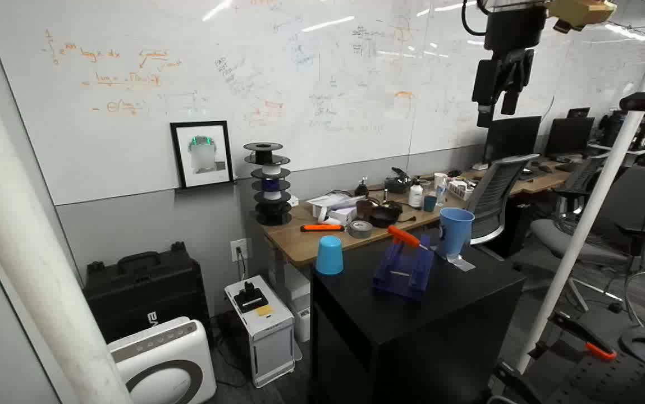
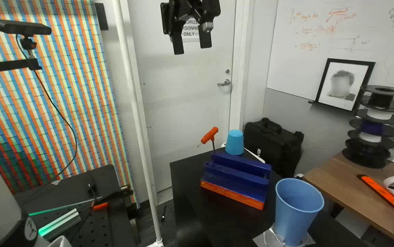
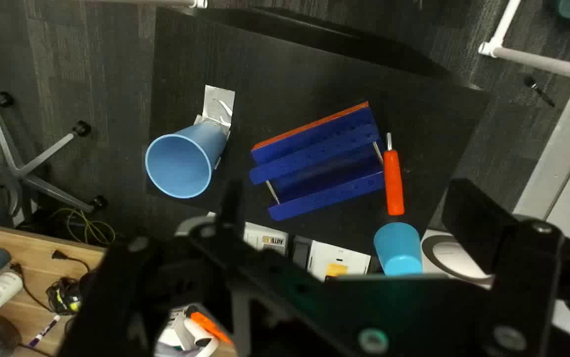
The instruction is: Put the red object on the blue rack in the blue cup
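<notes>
The red object is a red-orange T-handled hex key [image 1: 403,236] [image 2: 210,135] [image 3: 394,183]. Its thin shaft stands at one end of the dark blue rack [image 1: 401,287] [image 2: 236,175] [image 3: 314,202], with the handle above the rack. The rack's base edge is orange-red. The mid-blue cup [image 1: 456,233] [image 2: 296,219] [image 3: 178,168] stands upright beside the rack, mouth up, taped down. Its visible inside is empty. My gripper [image 1: 496,109] [image 2: 192,47] [image 3: 349,196] is open and empty, high above these things, fingers pointing down, touching nothing.
The rack and cups stand on a black cabinet [image 1: 367,314]. A sky-blue cup [image 1: 329,255] [image 2: 234,142] [image 3: 398,248] stands upside down at its corner, close to the handle in the wrist view. A cluttered wooden desk [image 1: 294,241] and a white pole [image 1: 580,224] are nearby.
</notes>
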Action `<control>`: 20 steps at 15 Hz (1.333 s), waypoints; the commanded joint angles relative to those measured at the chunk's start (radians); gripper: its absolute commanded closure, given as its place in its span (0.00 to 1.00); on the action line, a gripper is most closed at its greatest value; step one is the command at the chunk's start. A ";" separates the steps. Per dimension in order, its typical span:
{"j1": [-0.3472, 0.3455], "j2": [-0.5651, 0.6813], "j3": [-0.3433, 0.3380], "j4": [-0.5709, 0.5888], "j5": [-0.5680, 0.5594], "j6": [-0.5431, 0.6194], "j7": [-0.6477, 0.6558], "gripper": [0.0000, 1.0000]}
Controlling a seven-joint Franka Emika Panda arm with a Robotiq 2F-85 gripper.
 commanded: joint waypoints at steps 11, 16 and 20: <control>0.023 -0.002 -0.018 0.016 -0.010 -0.004 0.010 0.00; 0.045 0.048 -0.003 -0.084 -0.049 0.334 0.009 0.00; 0.071 0.182 -0.002 -0.174 -0.019 0.562 0.012 0.00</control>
